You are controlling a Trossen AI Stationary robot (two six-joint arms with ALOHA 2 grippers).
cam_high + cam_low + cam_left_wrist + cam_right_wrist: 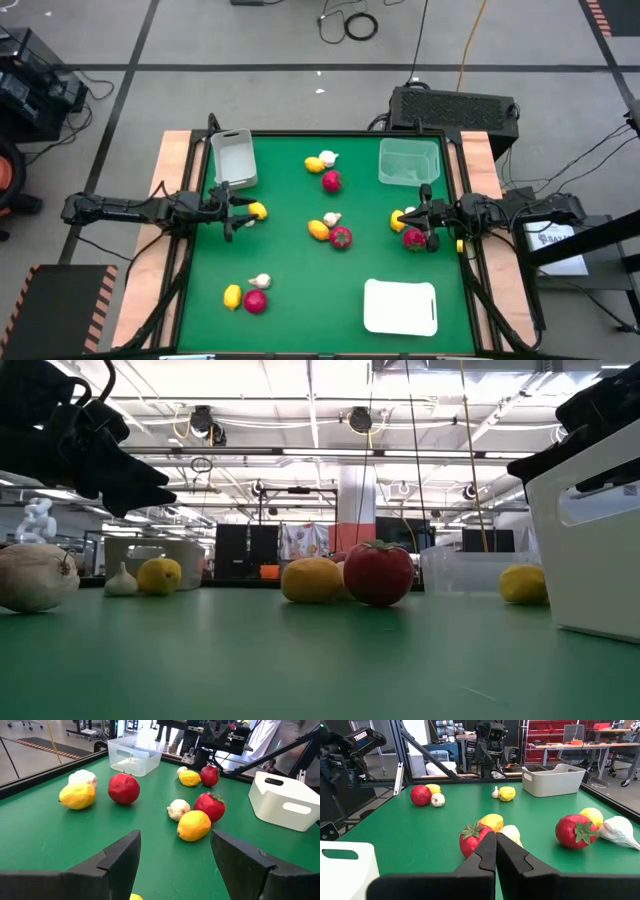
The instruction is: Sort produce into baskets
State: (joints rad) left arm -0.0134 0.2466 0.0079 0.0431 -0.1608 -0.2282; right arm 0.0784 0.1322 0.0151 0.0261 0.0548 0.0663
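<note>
My left gripper (pixel 235 212) (pixel 175 845) is open and empty, above the table near its left edge. A yellow lemon (pixel 258 211) lies on the green mat just beside its fingers. My right gripper (pixel 425 216) (pixel 495 837) is shut and empty near the right edge, beside a lemon (pixel 398 220) and a red fruit (pixel 414 240). The whitish bin (pixel 233 158) stands at the far left, the clear greenish bin (pixel 409 162) at the far right, and the white tray (pixel 400 305) at the near right.
Groups of lemon, red fruit and garlic lie on the mat: far centre (pixel 332 181), centre (pixel 342 238) and near left (pixel 255 301). A raised black rim (pixel 175 170) runs along the table's sides. Bare mat shows between the groups.
</note>
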